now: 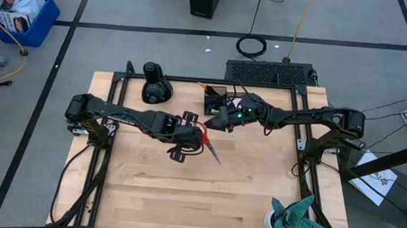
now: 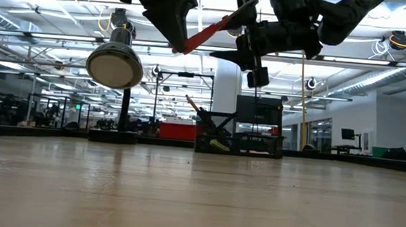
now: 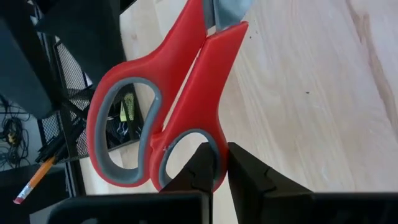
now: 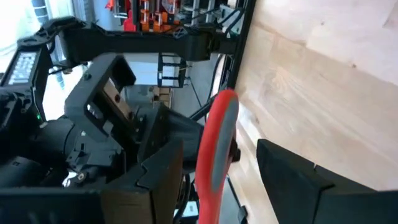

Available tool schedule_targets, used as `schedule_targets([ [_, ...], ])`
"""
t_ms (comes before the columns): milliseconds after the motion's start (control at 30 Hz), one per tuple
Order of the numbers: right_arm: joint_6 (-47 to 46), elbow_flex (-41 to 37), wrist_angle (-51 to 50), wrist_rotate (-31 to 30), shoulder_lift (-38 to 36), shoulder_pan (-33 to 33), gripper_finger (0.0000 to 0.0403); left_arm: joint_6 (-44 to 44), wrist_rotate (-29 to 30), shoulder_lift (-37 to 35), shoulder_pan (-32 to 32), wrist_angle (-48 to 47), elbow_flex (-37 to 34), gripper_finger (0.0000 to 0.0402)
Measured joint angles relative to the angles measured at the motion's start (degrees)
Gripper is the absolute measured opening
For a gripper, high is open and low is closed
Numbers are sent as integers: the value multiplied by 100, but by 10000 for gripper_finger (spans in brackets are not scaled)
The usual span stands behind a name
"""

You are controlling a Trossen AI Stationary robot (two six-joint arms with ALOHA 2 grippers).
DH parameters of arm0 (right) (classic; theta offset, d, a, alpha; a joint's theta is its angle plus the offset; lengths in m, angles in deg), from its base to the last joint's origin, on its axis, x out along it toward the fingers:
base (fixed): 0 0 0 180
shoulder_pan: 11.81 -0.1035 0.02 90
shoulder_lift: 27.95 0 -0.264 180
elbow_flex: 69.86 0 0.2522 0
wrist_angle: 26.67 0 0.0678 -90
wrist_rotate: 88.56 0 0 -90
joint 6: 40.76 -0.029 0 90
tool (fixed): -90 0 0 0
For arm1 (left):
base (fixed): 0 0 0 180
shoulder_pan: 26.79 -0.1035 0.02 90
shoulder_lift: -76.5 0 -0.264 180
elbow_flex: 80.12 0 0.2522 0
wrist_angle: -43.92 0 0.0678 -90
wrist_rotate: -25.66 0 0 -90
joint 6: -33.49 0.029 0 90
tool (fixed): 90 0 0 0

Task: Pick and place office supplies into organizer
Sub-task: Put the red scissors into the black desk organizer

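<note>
While your left gripper (image 3: 216, 163) is pinched tight on one red handle loop of the scissors (image 1: 209, 144), they hang in the air above mid-table, well clear of the wood. Their long axis runs diagonally: handles toward the organizer (image 1: 217, 97) at the far edge, blades toward the table's near right. Your right gripper (image 1: 212, 122) sits with fingers spread either side of the handles, gripping nothing.

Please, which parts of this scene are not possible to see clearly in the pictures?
- Scissors blades: cut off by the left wrist view's edge.
- Organizer contents: high view, partly covered by the right arm, too small.
- Right claw: whether its fingers touch the scissors is unclear; the handle passes between them.
- Tabletop items: low view, too far to identify.
</note>
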State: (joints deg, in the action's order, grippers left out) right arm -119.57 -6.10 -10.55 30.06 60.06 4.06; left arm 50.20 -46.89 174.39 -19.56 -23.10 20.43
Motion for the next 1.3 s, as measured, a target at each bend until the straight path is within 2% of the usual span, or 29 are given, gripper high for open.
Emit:
schedule_targets([
  [333, -52, 0, -56, -32, 0, -252, 196, 143, -83, 0, -24, 61, 0, 9],
  [567, -13, 0, -60, -39, 0, -292, 191, 159, -92, 0, -24, 94, 0, 34],
  [800, 4, 0, -51, -35, 0, -290, 141, 157, -96, 0, -24, 216, 0, 10],
  [1067, -476, -8, 915, 121, 481, -391, 77, 211, -174, 0, -26, 241, 0, 37],
  [1300, -452, -15, 1146, 70, 669, -389, 31, -60, -152, -2, -28, 14, 0, 28],
])
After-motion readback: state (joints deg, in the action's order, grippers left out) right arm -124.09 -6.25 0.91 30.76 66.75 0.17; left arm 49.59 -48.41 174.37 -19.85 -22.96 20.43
